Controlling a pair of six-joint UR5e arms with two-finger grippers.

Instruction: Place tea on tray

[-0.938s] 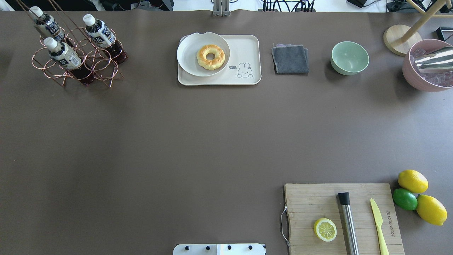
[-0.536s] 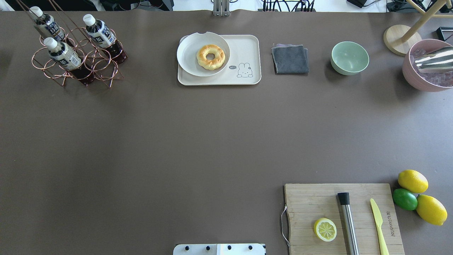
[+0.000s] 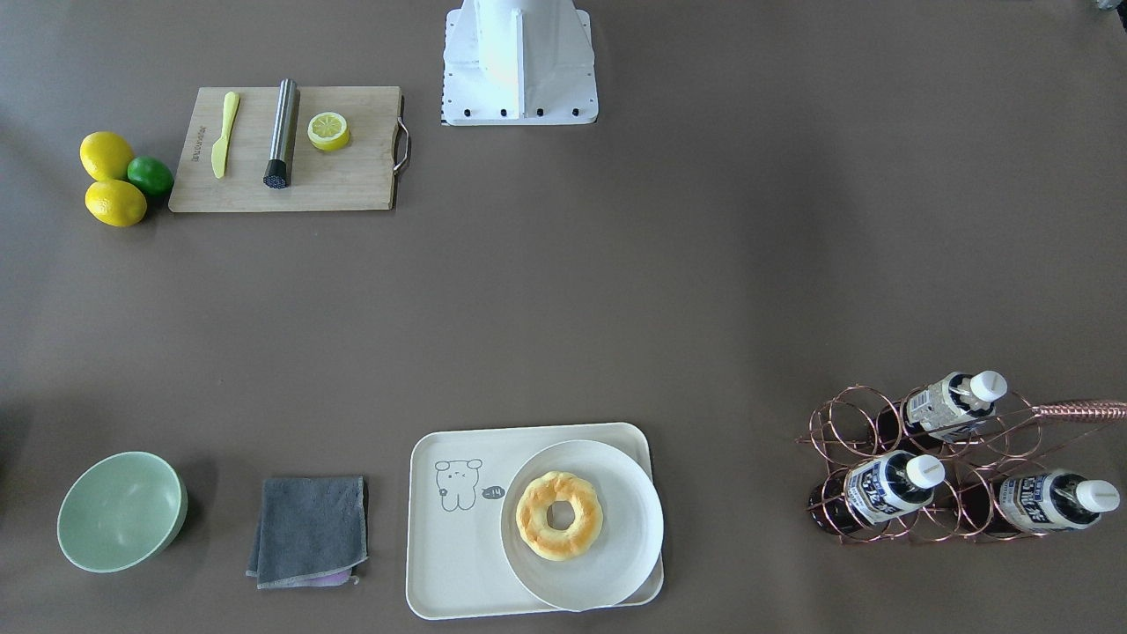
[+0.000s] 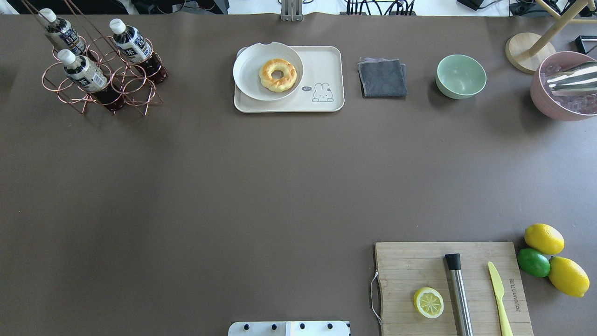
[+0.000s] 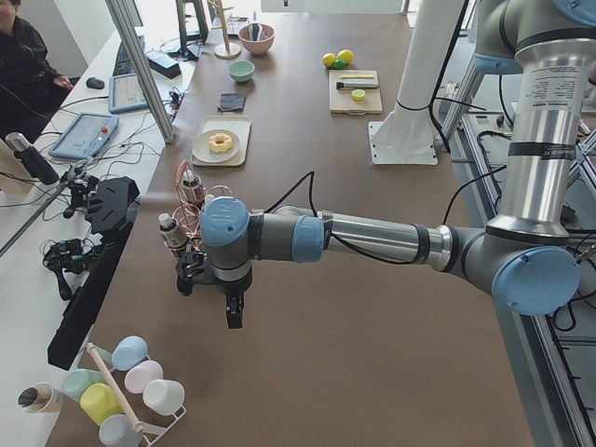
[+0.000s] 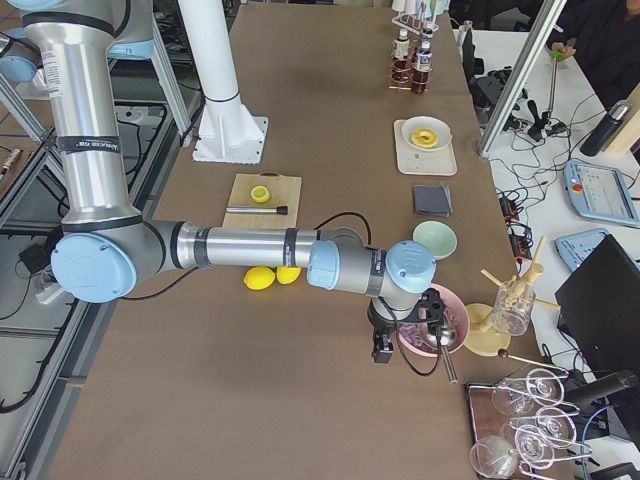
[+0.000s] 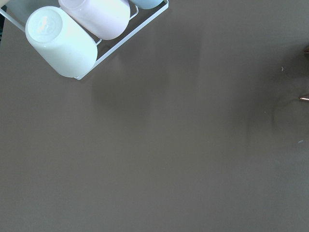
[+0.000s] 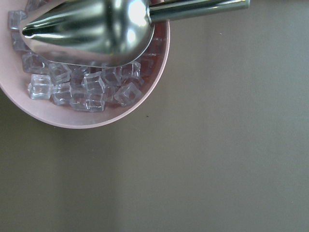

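Nearest me, the cutting board (image 4: 410, 266) carries a burned-in brand mark I can't read, and beyond it the table (image 4: 233, 186) lies open across the middle. At the far edge the tray (image 4: 326, 60) shows a "hi" bubble on its bare right half, and the tea (image 4: 133, 44) stands in a wire rack (image 3: 1079, 410) at the far left corner, its label print too small to read. My left gripper (image 5: 235, 315) hangs near that rack and my right gripper (image 6: 380, 348) by the ice bowl (image 4: 543, 105); I cannot tell whether either is spread or pinched.
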